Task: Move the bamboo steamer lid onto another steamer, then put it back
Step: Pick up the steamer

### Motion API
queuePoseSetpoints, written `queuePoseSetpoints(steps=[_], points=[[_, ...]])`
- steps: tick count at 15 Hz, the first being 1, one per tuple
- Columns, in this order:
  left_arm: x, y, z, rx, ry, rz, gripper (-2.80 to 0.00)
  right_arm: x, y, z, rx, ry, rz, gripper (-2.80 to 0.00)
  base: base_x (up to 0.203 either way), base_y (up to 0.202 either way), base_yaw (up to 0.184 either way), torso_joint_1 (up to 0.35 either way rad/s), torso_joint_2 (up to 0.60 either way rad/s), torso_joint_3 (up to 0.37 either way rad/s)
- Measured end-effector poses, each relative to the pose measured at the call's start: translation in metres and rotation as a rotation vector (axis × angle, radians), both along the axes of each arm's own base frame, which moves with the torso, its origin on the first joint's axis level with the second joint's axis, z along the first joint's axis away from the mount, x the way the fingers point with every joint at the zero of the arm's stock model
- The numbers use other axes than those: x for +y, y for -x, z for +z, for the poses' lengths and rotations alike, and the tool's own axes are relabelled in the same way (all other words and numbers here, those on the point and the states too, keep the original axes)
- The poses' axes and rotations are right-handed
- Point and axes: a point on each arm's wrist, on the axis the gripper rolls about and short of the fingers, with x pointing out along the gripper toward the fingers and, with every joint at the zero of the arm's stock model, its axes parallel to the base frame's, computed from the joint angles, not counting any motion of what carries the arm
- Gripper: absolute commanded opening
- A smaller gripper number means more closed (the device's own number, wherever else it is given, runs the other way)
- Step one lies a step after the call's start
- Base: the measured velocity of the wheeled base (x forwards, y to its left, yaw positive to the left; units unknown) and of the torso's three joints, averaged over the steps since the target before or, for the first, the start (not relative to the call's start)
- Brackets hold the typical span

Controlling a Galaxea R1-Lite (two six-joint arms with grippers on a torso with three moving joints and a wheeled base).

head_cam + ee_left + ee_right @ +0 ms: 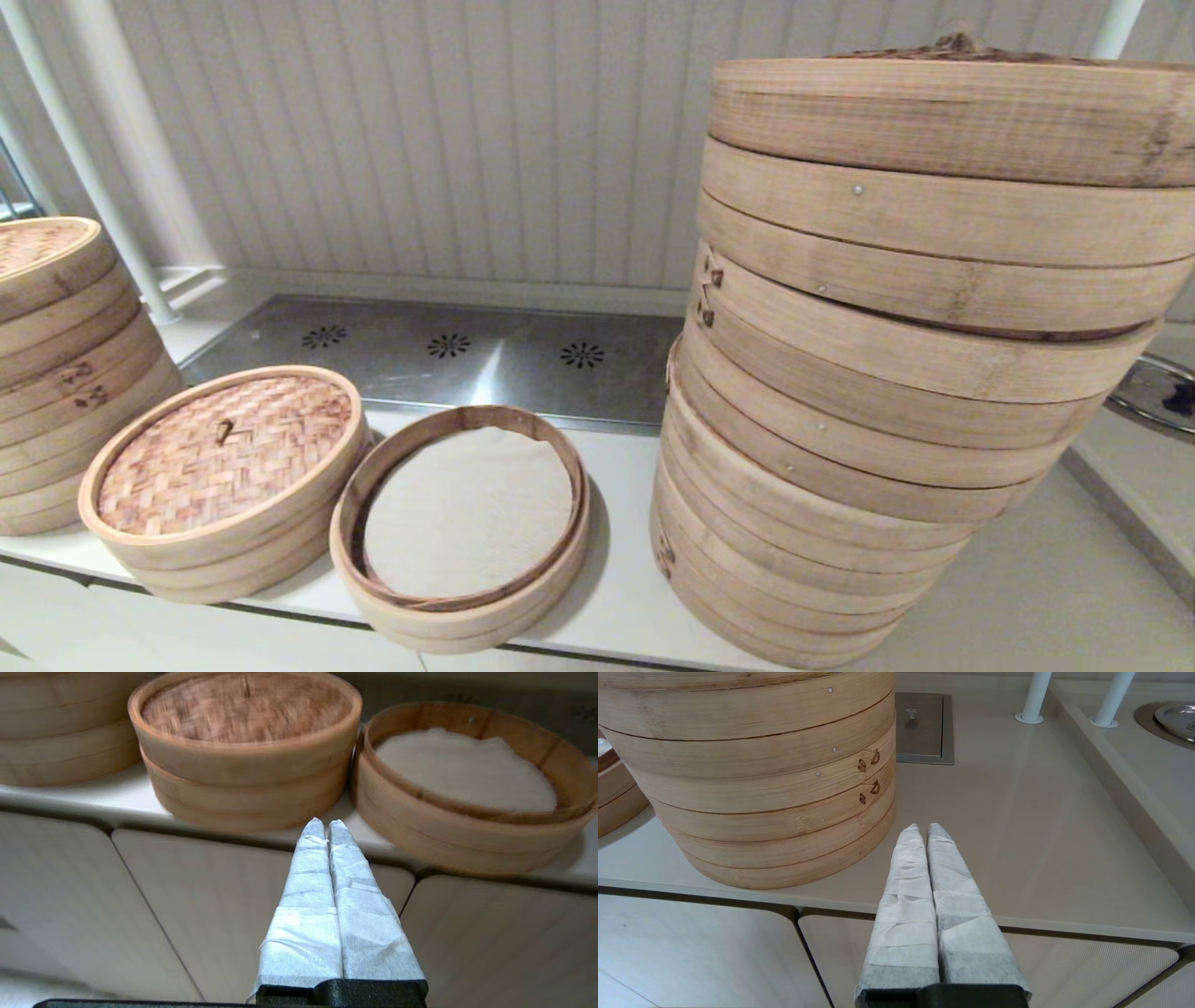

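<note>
Lid [224, 453] sits on its basket; empty basket [467, 523] touches alongside. Left tool [326, 828] pressed together, empty, below table [70, 798] edge; right tool [923, 833] likewise. Risk: a fingertip grip on the rim may slip or nudge the neighbouring basket.

A tall stack of huge pale bamboo steamers [896, 373], capped by a wide lid, is seen on the right of the pale countertop [1027, 597]. A medium stack of bamboo steamers with a woven lid [56, 373] is placed at the left edge. A steel panel with flower-shaped perforations [448, 359] is set behind, below a ribbed white wall [420, 131].
</note>
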Motion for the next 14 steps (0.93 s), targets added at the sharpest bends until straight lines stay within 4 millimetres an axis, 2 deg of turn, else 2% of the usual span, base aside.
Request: queuePoseSetpoints(steps=[3, 6, 8, 10, 14], points=[[0.000, 0.006, 0.040, -0.027, 0.003, -0.006, -2.80, 0.000, 0.000, 0.000, 0.000, 0.000, 0.000, -2.80, 0.000, 0.000, 0.000, 0.000, 0.00, 0.000], [0.000, -0.005, 0.088, 0.000, 0.005, -0.010, -2.80, 0.000, 0.000, 0.000, 0.000, 0.000, 0.000, -2.80, 0.000, 0.000, 0.000, 0.000, 0.00, 0.000], [0.000, -0.024, 0.115, 0.059, 0.009, -0.011, -2.80, 0.000, 0.000, 0.000, 0.000, 0.000, 0.001, -2.80, 0.000, 0.000, 0.000, 0.000, 0.00, 0.000], [0.000, -0.052, 0.134, 0.145, 0.014, -0.008, -2.80, 0.000, 0.000, 0.000, 0.000, 0.001, 0.001, -2.80, 0.000, 0.000, 0.000, 0.000, 0.00, 0.000], [0.003, -0.111, 0.149, 0.353, 0.025, 0.037, -2.80, 0.000, 0.000, 0.000, 0.000, 0.001, 0.003, -2.80, 0.000, 0.000, 0.000, 0.000, 0.00, 0.000]])
